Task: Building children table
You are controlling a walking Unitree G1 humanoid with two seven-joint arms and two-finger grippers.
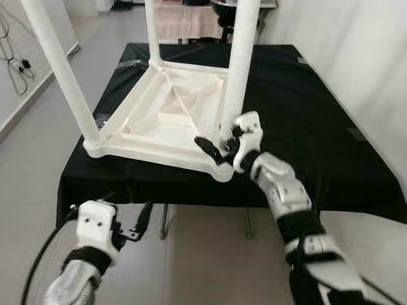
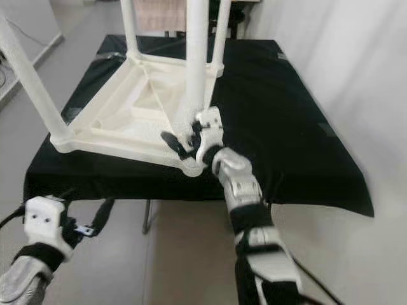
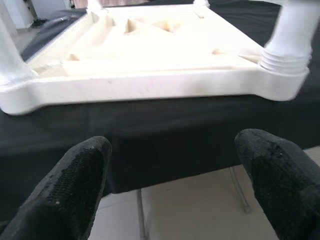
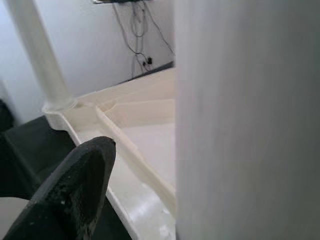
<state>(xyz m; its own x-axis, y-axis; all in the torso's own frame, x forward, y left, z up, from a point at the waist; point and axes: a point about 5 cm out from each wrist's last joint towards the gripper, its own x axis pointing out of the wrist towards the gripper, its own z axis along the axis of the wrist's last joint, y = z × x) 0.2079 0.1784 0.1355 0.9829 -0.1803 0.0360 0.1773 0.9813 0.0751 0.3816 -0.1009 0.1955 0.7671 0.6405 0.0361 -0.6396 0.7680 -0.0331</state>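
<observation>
The white plastic children's table [image 1: 165, 117] lies upside down on a black-clothed work table [image 1: 305, 114], with its legs standing up. My right gripper [image 1: 221, 143] is at the foot of the near right leg [image 1: 238, 57], at the near right corner. One black finger [image 4: 75, 190] stands apart from that leg [image 4: 245, 120], and the other is hidden behind it; the gripper is open. My left gripper [image 3: 175, 190] hangs open and holding nothing in front of the work table's front edge, facing the white frame's near side [image 3: 150, 87]. The near left leg [image 1: 60, 63] and a far leg [image 1: 152, 28] are upright.
A white wall [image 1: 356, 51] runs close along the right of the work table. Cables [image 1: 16, 60] hang on the left wall. Dark furniture [image 1: 222, 13] stands behind the far edge. Grey floor [image 1: 203, 260] lies under the front edge, between my arms.
</observation>
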